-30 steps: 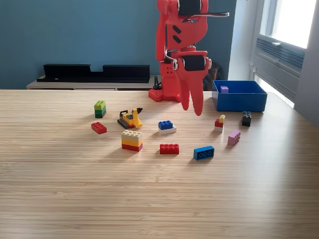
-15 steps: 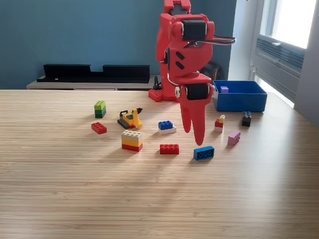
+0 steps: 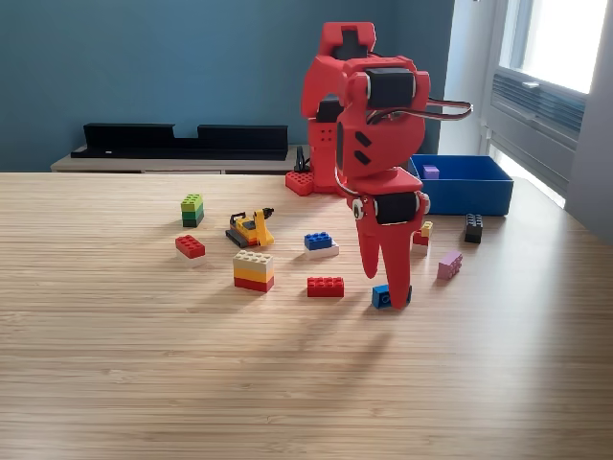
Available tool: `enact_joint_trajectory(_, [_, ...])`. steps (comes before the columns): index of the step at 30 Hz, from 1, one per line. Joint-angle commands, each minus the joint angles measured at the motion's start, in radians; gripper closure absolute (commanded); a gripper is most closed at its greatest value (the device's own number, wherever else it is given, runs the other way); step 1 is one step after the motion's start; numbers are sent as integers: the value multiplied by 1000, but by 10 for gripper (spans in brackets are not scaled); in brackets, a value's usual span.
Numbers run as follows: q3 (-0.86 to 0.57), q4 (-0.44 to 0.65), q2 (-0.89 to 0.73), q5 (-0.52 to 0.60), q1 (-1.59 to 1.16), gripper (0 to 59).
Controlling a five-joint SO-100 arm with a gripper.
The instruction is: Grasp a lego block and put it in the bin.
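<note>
Gripper down over blue block, fingers straddling it; gripped or not, can't tell. Bin at 1 o'clock, well apart.

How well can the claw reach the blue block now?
Probably yes: the claw hangs right over the blue block, fingers pointing down at it, and nothing stands between them.

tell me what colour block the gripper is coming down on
Blue: the block under the gripper, seen in the exterior view.
</note>
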Motion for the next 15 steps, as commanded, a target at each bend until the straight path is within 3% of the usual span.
enact_joint_trajectory(1, [-121, 35, -3, 2, -32, 276])
enact_joint_trajectory(9, [-178, 48, -52, 29, -28, 369])
enact_joint_trajectory(12, [-210, 57, -78, 35, -21, 445])
enact_joint_trajectory(15, [-256, 75, -106, 49, -14, 567])
